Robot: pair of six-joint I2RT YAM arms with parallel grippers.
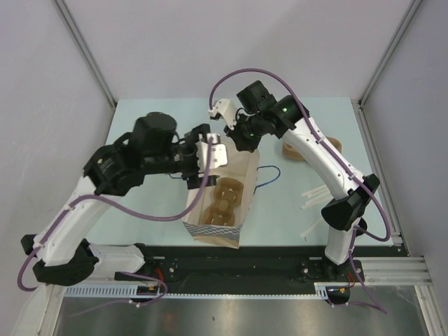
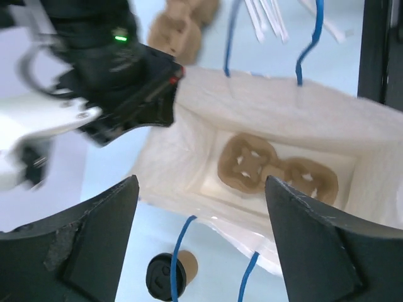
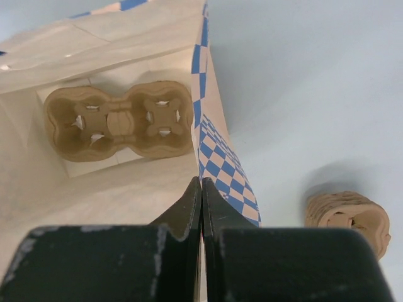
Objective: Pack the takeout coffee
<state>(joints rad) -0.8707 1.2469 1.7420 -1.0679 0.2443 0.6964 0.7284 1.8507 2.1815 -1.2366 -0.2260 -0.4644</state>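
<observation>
Holding paper bag [image 3: 221, 157] rim pinched in closed right gripper [image 3: 201, 186]; left gripper [image 2: 200, 184] wide open, empty, overhead. Next, likely: grasp takeout coffee [image 2: 167, 277] beside bag, lower into carrier [image 2: 252, 165].

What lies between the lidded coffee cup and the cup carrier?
The left wrist view shows a wall of the paper bag between them: coffee cup outside, carrier inside.

The paper bag [image 3: 113, 189] is matt, lightly creased paper, plain and pale inside, with a printed blue-and-white check outside. At its bottom, upper left of the right wrist view, the cup carrier [image 3: 119, 123] is rough, fibrous moulded pulp, as is the pulp stack [image 3: 346, 217] at lower right. At the bottom edge of the left wrist view, the takeout coffee [image 2: 167, 277] shows brown kraft paper under a smooth black plastic lid. The left gripper [image 2: 200, 189] has matt black plastic fingers [image 2: 82, 251], scuffed grey at one edge. The table [image 3: 315, 75] is smooth and matt.
</observation>
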